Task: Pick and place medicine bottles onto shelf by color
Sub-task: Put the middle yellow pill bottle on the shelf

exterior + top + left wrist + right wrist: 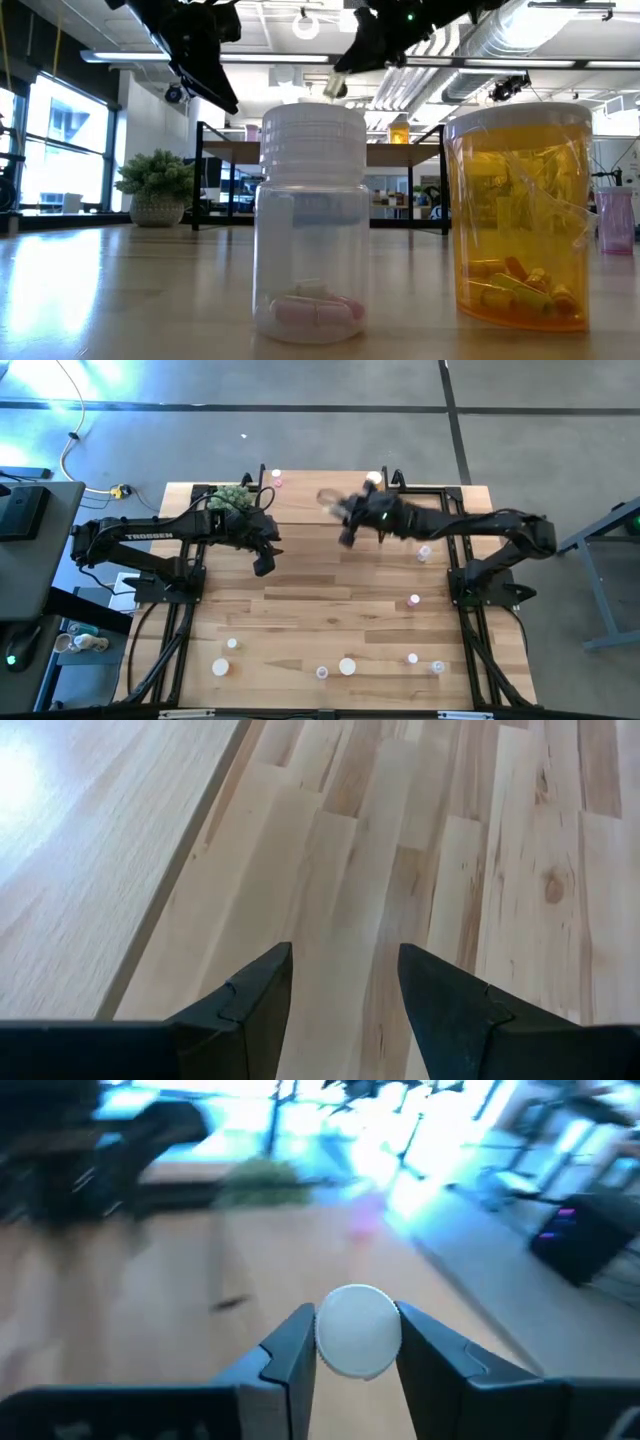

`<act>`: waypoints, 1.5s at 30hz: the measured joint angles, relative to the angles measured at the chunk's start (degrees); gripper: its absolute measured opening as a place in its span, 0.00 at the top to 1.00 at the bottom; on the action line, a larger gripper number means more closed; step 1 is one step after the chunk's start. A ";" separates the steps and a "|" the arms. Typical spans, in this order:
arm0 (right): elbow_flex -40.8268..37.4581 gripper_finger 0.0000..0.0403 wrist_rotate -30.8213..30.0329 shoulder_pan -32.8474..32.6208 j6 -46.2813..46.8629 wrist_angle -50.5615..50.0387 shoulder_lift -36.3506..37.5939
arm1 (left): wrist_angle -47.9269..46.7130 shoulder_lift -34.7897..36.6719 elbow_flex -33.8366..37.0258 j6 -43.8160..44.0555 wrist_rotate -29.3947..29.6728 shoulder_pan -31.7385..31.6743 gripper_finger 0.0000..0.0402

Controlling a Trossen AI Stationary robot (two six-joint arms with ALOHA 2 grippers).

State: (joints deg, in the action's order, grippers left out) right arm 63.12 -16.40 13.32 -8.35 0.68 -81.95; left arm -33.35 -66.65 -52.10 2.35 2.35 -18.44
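Wooden table (300, 620) holds loose bottles near its front edge, while the right gripper (357, 1342) squeezes a white-capped bottle (358, 1330) high up to carry it toward the shelf (300, 495) by the back edge, and the left gripper (345, 985) waits open and empty.

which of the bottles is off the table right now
The white-capped bottle clamped in the right gripper, carried in the air; every other bottle stands on the table or shelf.

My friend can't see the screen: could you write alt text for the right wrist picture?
A white bottle cap sits clamped between the right gripper's two dark jaws. Behind it lies a blurred wooden tabletop and a bright room.
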 joint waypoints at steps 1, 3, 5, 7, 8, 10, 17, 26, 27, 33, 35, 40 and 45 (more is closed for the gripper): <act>1.18 0.73 0.01 1.54 0.41 -1.21 0.65 | 0.14 0.00 0.00 0.00 0.00 0.00 0.57; 4.16 0.73 0.04 4.58 0.40 -4.36 1.09 | 0.33 0.00 0.00 0.00 0.00 -0.02 0.57; 7.28 0.73 0.09 7.69 0.79 -8.17 1.03 | 0.32 0.00 0.00 0.00 0.00 0.00 0.57; 10.41 0.73 0.16 10.51 2.24 -11.18 0.43 | 0.32 0.00 0.00 0.00 0.00 0.00 0.57; 11.83 0.73 0.40 11.80 3.00 -12.90 0.16 | 0.29 0.00 0.00 0.00 0.00 0.00 0.57; 14.34 0.73 1.30 14.30 4.76 -17.47 -0.49 | 0.27 0.00 0.00 0.00 0.00 -0.02 0.57; 19.47 0.73 6.60 19.24 8.38 -24.08 -4.41 | 0.21 0.00 0.00 0.00 -0.01 0.00 0.57; 26.34 0.73 8.63 18.87 6.94 -30.87 -12.73 | 0.20 0.00 0.00 0.38 -0.02 0.00 0.57; 27.00 0.73 8.73 18.87 6.87 -31.77 -13.61 | 0.20 0.00 0.00 0.44 -0.02 0.00 0.57; 29.04 0.73 8.74 18.89 5.82 -34.38 -17.70 | 0.19 0.00 0.00 0.46 -0.02 -0.01 0.57; 29.09 0.73 8.81 18.89 5.49 -34.91 -18.67 | 0.21 0.00 0.00 0.46 -0.02 0.00 0.57; 29.09 0.73 10.56 18.80 4.88 -35.27 -20.80 | 0.21 0.00 0.00 0.48 -0.02 -0.02 0.57; 29.09 0.73 10.68 18.10 3.77 -35.27 -21.31 | 0.21 0.00 0.00 0.48 -0.02 0.00 0.57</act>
State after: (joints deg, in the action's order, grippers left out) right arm 92.20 -5.72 31.42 -4.58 -34.59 -103.26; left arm -33.15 -66.65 -52.10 2.83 2.33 -18.44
